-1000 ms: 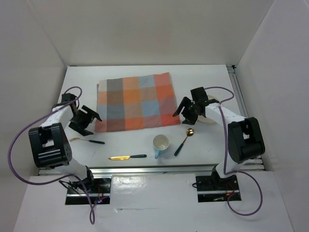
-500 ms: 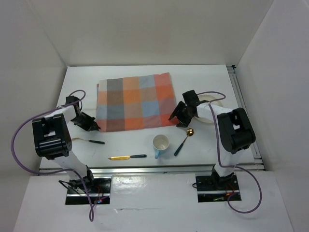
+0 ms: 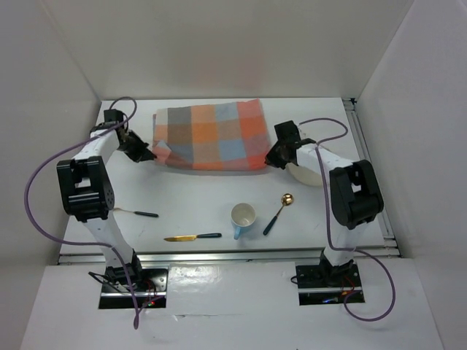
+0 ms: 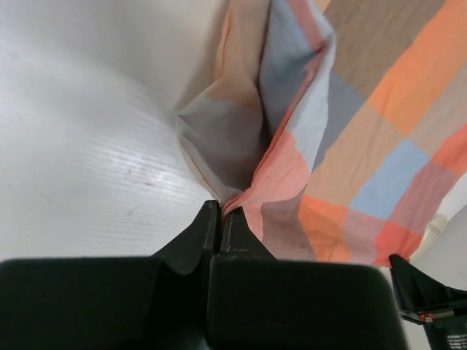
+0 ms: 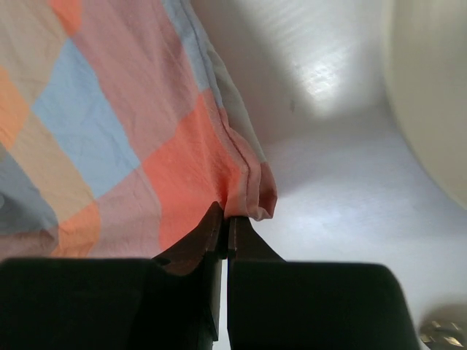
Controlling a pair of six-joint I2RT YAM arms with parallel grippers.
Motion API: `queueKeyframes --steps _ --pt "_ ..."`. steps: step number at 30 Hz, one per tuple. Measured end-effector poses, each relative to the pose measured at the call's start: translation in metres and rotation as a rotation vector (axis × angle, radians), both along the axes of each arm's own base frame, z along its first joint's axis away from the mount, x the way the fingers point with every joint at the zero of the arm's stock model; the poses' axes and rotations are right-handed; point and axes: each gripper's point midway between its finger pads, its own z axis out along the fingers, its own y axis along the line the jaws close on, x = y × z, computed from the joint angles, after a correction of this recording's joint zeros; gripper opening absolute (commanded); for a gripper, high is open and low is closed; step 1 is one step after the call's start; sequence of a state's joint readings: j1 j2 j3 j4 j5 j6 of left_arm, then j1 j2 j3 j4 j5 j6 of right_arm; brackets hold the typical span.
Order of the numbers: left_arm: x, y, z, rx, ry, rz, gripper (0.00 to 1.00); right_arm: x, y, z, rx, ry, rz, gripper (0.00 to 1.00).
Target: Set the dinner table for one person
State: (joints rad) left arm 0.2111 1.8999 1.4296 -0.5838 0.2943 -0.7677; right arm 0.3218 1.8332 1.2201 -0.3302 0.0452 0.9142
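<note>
The dinner table [image 3: 190,197], a white top with metal rails at its edges, lies under the checked cloth mat [image 3: 211,138] and stretches out past it on every side. The mat, in orange, blue and grey squares, sits toward the far half of the table, and both of its near corners are held. The left gripper [image 3: 149,154] is at the mat's near-left corner. In the left wrist view its 2 fingers [image 4: 201,233] are pressed together, pinching a bunched fold of the cloth that rises from the tips and shows its paler underside. The right gripper [image 3: 268,160] is at the mat's near-right corner. In the right wrist view its fingers [image 5: 208,233] are likewise clamped tight on the orange hem, which curls over just above the tips. Between the 2 held corners the mat's near edge looks fairly straight rather than gathered. A cream dish [image 3: 306,175] sits just to the right of the mat, partly hidden by the right arm. On the near side of the mat and well apart from it stand a white mug with a blue handle [image 3: 243,217], a gold spoon with a dark handle [image 3: 277,211] to the mug's right, and a gold knife with a dark handle [image 3: 192,237]. A dark-handled utensil [image 3: 137,213] lies near the mat's left side; its head is too small to make out.
</note>
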Motion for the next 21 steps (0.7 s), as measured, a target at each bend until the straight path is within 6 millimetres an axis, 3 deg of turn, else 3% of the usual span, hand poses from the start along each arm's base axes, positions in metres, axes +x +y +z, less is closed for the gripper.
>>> queueKeyframes --steps 5,11,13,16,21 --pt "-0.016 -0.017 -0.016 -0.018 0.05 -0.047 0.0 -0.032 -0.018 0.012 -0.034 -0.021 -0.019 0.0" --pt "-0.083 -0.033 -0.063 -0.05 0.235 -0.075 0.0 -0.083 -0.031 0.001 -0.065 0.019 -0.022 0.0" --pt "-0.096 -0.036 -0.064 -0.054 0.258 -0.077 0.0 -0.096 -0.034 -0.011 -0.075 0.052 -0.019 0.0" --pt "-0.099 -0.035 -0.057 -0.038 0.244 -0.075 0.0 -0.111 -0.034 -0.024 -0.086 0.092 -0.01 0.0" --pt "-0.103 -0.028 -0.046 0.015 0.217 -0.058 0.0 -0.118 -0.031 -0.029 -0.083 0.108 -0.009 0.0"
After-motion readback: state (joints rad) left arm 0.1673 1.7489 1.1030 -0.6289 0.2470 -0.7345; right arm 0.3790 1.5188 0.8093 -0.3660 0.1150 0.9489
